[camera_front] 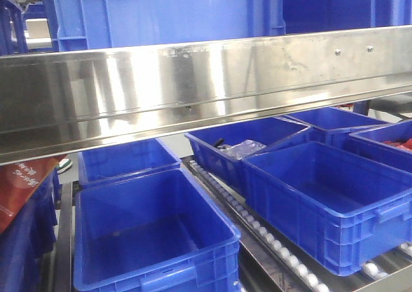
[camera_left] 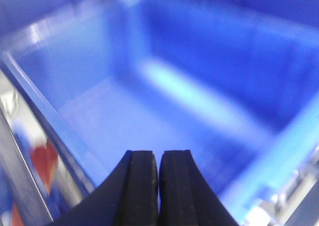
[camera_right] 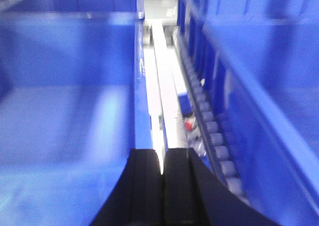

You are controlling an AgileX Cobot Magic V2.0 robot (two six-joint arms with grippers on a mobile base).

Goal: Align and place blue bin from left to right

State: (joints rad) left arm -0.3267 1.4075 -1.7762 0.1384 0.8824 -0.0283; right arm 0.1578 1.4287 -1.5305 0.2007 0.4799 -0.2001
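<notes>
The blue bin (camera_front: 167, 12), medium blue with raised vertical ribs, stands on the upper level behind a steel rail; only its lower wall shows in the front view. Neither gripper appears there. My left gripper (camera_left: 159, 154) is shut with nothing between its pads, and it hangs over the smooth floor of a blue bin's inside (camera_left: 149, 111). My right gripper (camera_right: 162, 154) is also shut and empty. It sits just over the right wall (camera_right: 142, 86) of a blue bin whose inside spreads to the left. Both wrist views are blurred.
A shiny steel rail (camera_front: 206, 86) crosses the front view. Below it, several deeper-blue bins (camera_front: 148, 234) sit on a roller conveyor (camera_front: 270, 237); one holds dark items (camera_front: 238, 148). In the right wrist view a ribbed blue wall (camera_right: 239, 61) and rollers (camera_right: 214, 136) flank a narrow gap.
</notes>
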